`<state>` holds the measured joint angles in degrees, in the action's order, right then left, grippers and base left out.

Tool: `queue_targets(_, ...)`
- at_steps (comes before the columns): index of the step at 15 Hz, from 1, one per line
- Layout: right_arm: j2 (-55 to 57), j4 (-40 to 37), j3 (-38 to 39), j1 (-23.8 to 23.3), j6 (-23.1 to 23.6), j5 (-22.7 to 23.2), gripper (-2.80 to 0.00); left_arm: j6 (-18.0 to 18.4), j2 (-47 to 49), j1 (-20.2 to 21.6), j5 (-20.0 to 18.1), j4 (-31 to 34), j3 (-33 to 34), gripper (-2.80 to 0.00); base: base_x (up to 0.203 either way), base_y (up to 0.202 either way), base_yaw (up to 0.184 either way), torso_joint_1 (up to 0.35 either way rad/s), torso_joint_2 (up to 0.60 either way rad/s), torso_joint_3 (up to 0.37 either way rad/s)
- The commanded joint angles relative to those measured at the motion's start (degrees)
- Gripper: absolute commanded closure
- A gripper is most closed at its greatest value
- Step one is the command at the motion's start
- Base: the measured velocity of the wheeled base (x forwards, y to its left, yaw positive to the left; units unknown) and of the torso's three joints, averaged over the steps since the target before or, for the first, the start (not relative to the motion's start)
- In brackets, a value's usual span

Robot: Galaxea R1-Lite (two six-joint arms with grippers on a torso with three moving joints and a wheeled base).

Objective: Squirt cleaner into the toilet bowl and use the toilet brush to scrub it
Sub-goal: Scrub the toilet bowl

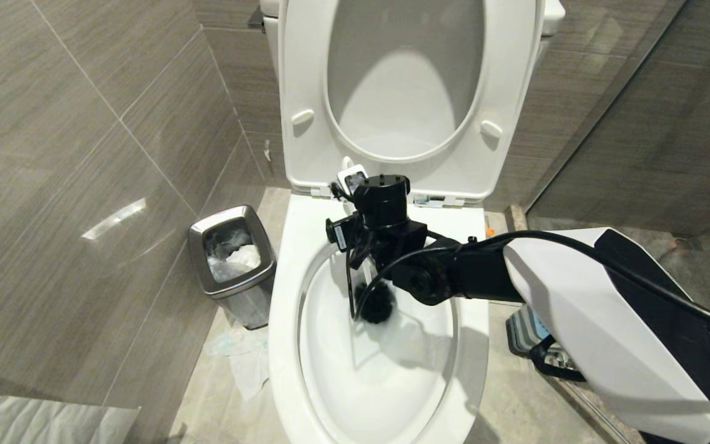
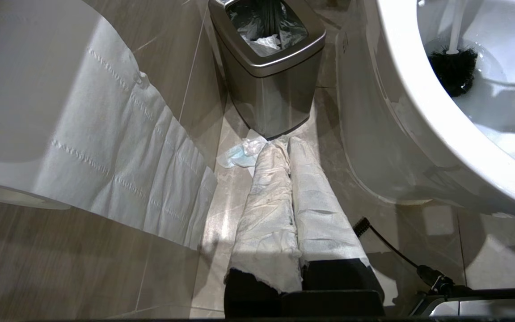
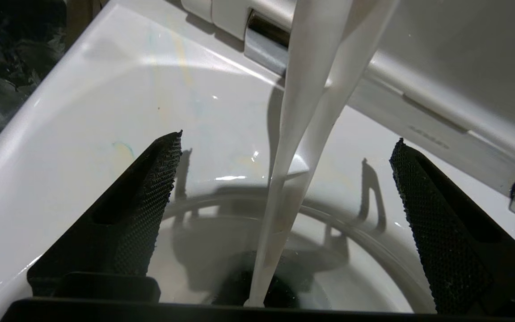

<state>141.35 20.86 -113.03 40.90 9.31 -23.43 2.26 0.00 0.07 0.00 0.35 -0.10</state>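
The white toilet bowl point(image 1: 284, 308) stands open with its seat and lid point(image 1: 306, 92) raised. The toilet brush stands in the basin, its black bristle head point(image 1: 375, 302) down in the water and its slim white handle point(image 3: 302, 112) leaning up towards the hinges. My right gripper point(image 1: 361, 277) hangs over the back of the bowl, open. In the right wrist view its fingers point(image 3: 150, 201) stand wide on both sides of the handle without touching it. A faint teal smear point(image 3: 122, 145) that may be cleaner marks the rim. My left gripper point(image 2: 288, 147) is parked low beside the bowl, shut, its fingers wrapped in white paper.
A small steel waste bin point(image 1: 232, 259) stands on the floor left of the toilet, with crumpled tissue point(image 1: 241, 357) beside it. A toilet paper roll point(image 2: 61, 112) hangs close to the left wrist. The blue-and-grey brush holder point(image 1: 530, 336) sits on the floor to the right, behind my right arm.
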Motion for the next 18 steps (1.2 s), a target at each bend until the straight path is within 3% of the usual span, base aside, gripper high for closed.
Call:
queue_targets(1, 1.7, 0.1, 0.0, 0.4, 0.1, -0.1, -2.80, 0.0, 0.0, 0.0, 0.0, 0.0, 0.0, 0.00, 0.000, 0.000, 0.000, 0.000, 0.00, 0.000)
queue_targets(18, 2.5, 3.1, -0.5, 0.2, -0.1, -1.8, -2.80, 0.5, 0.1, 0.0, 0.0, 0.1, 0.0, 0.00, 0.000, 0.000, 0.000, 0.001, 0.00, -0.009)
